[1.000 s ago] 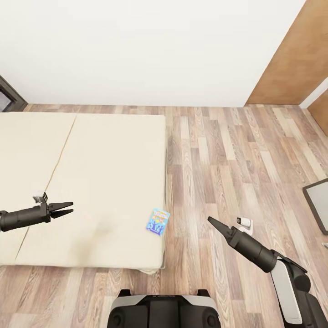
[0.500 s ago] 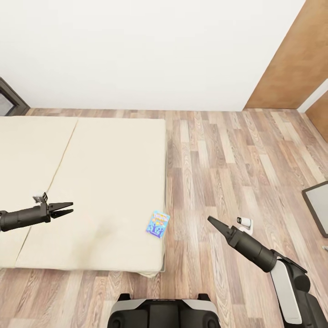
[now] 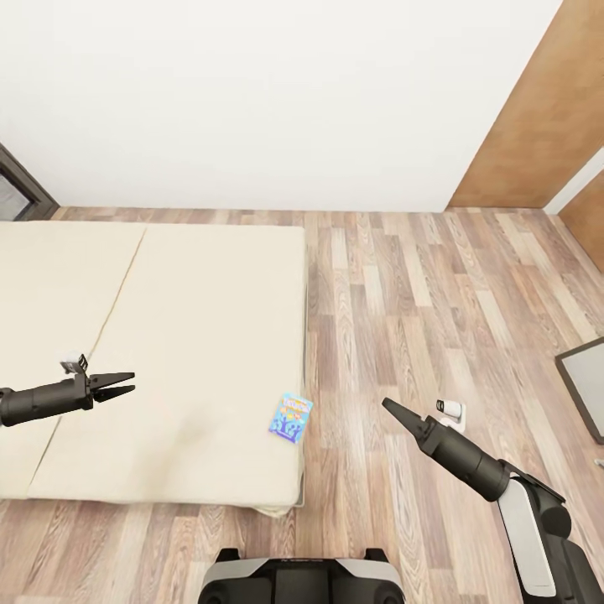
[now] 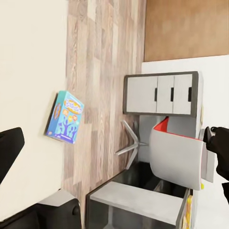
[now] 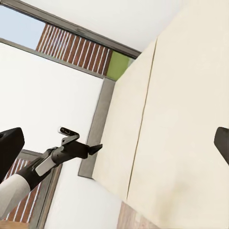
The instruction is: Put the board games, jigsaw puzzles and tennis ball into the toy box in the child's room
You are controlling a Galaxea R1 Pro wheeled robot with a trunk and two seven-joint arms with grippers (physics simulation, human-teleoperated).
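Facing the bed [image 3: 168,335] with both arms spread wide, likely keeping a clear lane toward the small blue board game [image 3: 291,417] lying flat near the mattress's right edge, just beside the wood-plank floor [image 3: 403,294]. Holding the left pincer [image 3: 123,384] wide open and empty over smooth beige mattress; hovering the right pincer [image 3: 389,406] over the planks, also wide open, gripping nothing.
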